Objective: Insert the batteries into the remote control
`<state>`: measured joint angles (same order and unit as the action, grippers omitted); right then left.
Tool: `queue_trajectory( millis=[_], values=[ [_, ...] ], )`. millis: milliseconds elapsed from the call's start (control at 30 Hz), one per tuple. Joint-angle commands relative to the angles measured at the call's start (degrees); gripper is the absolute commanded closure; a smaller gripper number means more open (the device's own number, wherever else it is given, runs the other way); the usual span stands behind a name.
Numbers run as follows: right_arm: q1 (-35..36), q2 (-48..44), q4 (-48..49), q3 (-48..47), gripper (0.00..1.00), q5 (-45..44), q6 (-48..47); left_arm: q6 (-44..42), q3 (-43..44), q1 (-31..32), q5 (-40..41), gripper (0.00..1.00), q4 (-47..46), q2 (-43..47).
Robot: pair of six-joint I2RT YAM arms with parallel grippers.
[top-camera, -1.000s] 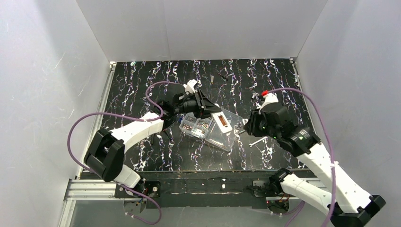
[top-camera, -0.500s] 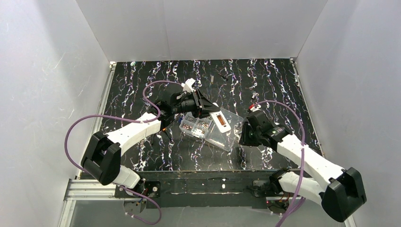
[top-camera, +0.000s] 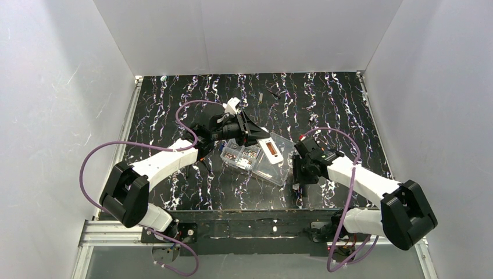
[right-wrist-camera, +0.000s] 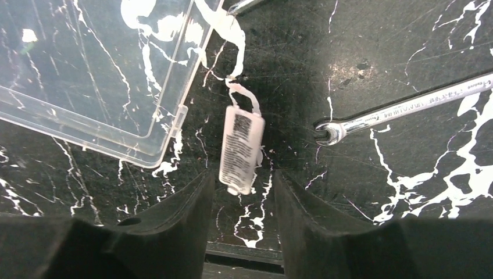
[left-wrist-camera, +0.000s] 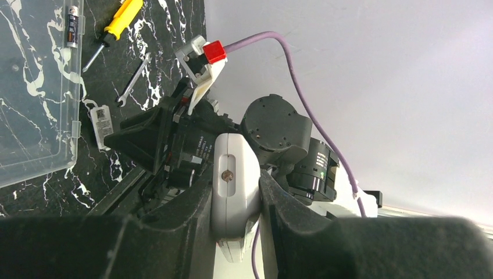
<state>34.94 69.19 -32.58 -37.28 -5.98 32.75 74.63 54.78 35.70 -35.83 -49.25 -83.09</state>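
Observation:
My left gripper (top-camera: 260, 138) is shut on the white remote control (top-camera: 271, 149) and holds it above the clear organiser box (top-camera: 278, 171). In the left wrist view the remote (left-wrist-camera: 235, 168) is pinched between both fingers. A battery (left-wrist-camera: 71, 26) lies inside the box. My right gripper (top-camera: 296, 178) is open and low over the table beside the box's right corner. In the right wrist view a small white labelled piece (right-wrist-camera: 240, 150) lies on the table, its near end between my open fingers (right-wrist-camera: 197, 192) and touching neither.
A steel wrench (right-wrist-camera: 401, 107) lies right of the labelled piece. A yellow-handled screwdriver (left-wrist-camera: 119, 20) lies right of the box. The box's left compartments hold small metal parts (top-camera: 241, 154). White walls enclose the table; its front edge is close below my right gripper.
My right arm has swung left and down towards the box's right corner and the table front, over the labelled piece. My left arm and the remote have barely moved.

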Motion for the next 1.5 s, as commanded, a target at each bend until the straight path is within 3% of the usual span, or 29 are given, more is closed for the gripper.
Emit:
queue_trajectory(
  millis=[0, 133, 267, 400, 600, 867, 1133, 1467],
  values=[
    [-0.2, 0.7, -0.8, -2.7, 0.47, -0.2, -0.3, -0.4, -0.1, -0.2, -2.4, 1.00, -2.3, 2.5],
    [-0.2, -1.4, -2.3, -4.0, 0.40, -1.2, -0.7, -0.5, -0.4, -0.2, -2.4, 1.00, -2.2, 2.7],
    [-0.2, -4.1, -3.6, -7.4, 0.40, -3.0, -2.9, -0.5, -0.5, -0.3, -2.3, 1.00, -2.6, 2.6],
    [-0.6, -4.4, -1.3, -11.1, 0.41, -0.4, -12.3, -0.5, -0.3, -0.3, -2.3, 1.00, -2.8, 2.6],
    [-4.2, 1.5, -2.6, -17.2, 0.40, 9.6, -33.0, -2.3, -1.5, -0.4, -2.1, 1.00, 0.2, 5.3],
    [-6.3, 11.2, 0.8, -22.2, 0.35, 9.3, -45.1, -4.8, -1.6, -1.2, -3.3, 1.00, 5.3, 8.8],
    [-6.4, 18.2, 1.7, -23.6, 0.33, 8.6, -53.3, -8.2, -1.9, -1.6, -3.8, 1.00, 11.1, 12.1],
    [-6.9, 24.5, 3.5, -25.7, 0.33, 7.8, -56.5, -8.3, -2.7, -2.4, -4.2, 1.00, 12.4, 13.7]
  ],
)
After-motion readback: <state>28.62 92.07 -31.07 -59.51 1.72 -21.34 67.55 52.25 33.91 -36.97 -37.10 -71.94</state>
